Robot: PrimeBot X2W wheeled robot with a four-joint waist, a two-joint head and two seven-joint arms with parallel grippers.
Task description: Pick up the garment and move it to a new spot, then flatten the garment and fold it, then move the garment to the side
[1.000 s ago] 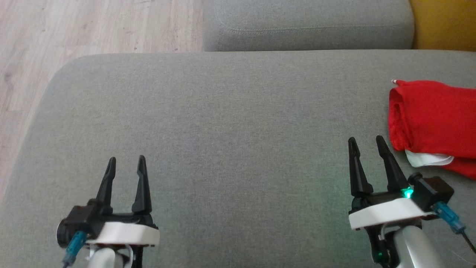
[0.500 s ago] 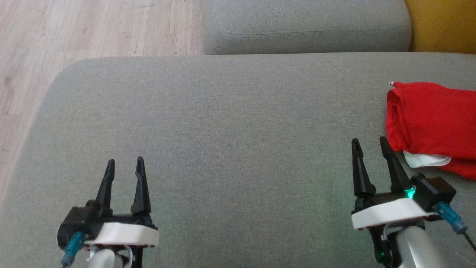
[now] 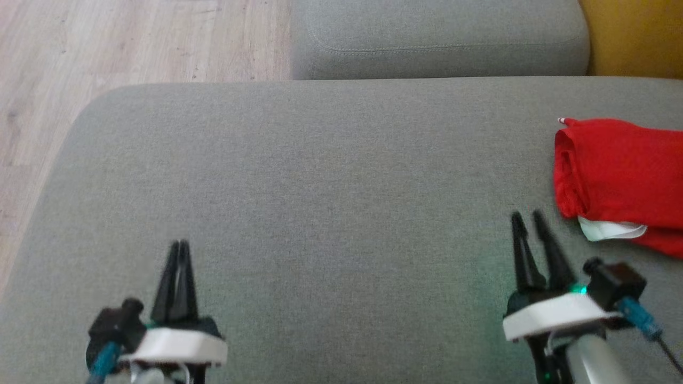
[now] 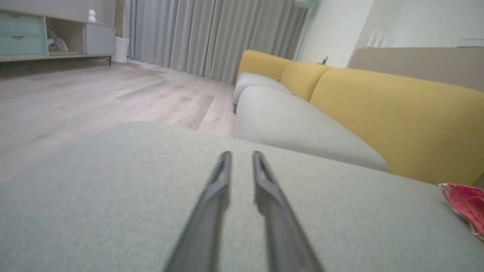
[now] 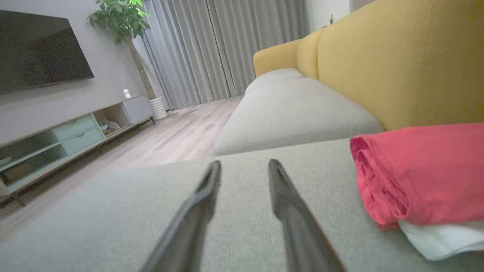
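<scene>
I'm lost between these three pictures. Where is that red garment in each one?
Head view: red garment at the right edge, about mid-height, lying on the grey cushion.
Left wrist view: the garment is a small red sliver at the far right edge, low down.
Right wrist view: the garment looms large on the right, in the lower half.
Shared landmark: the yellow sofa back, beyond the garment in all three.

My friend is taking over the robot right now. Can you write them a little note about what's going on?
Left gripper: fingers nearly together, narrow gap, holding nothing, over the sofa cushion.
Right gripper: slightly open, empty, just beside the garment.
The garment: red, folded, lying at the cushion's right side.
Done: it looks folded and moved aside.
Left: probably nothing; just check the fold.
</scene>
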